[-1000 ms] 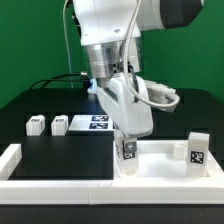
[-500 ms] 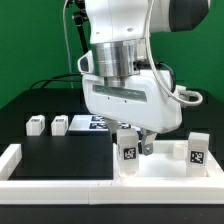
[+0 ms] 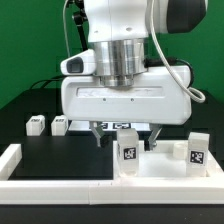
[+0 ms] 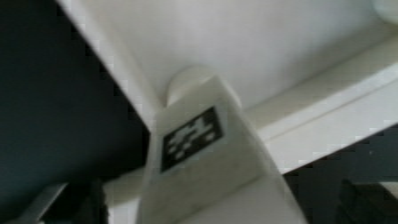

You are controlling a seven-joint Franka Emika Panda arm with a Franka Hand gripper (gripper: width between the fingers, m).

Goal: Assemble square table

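The white square slab [image 3: 160, 168] lies at the front on the exterior view's right. A white tagged leg [image 3: 128, 152] stands upright on its near left corner, and it fills the middle of the wrist view [image 4: 205, 150]. My gripper [image 3: 126, 138] hangs right over this leg, open, with its dark fingers [image 3: 96, 133] wide apart on either side and not touching it. In the wrist view the gripper [image 4: 210, 208] shows only as dark finger edges at the corners. A second leg [image 3: 196, 148] stands on the slab's right corner.
Two loose white legs [image 3: 36, 125] [image 3: 59, 124] lie on the black table at the exterior view's left. The marker board [image 3: 122, 123] lies behind the gripper, mostly hidden. The long white border rail [image 3: 60, 186] runs along the front and up the left side.
The hand has turned about its vertical axis over the leg, from edge-on to broadside. Its fingers now stand wide apart. The leg has stayed upright on the slab's corner.
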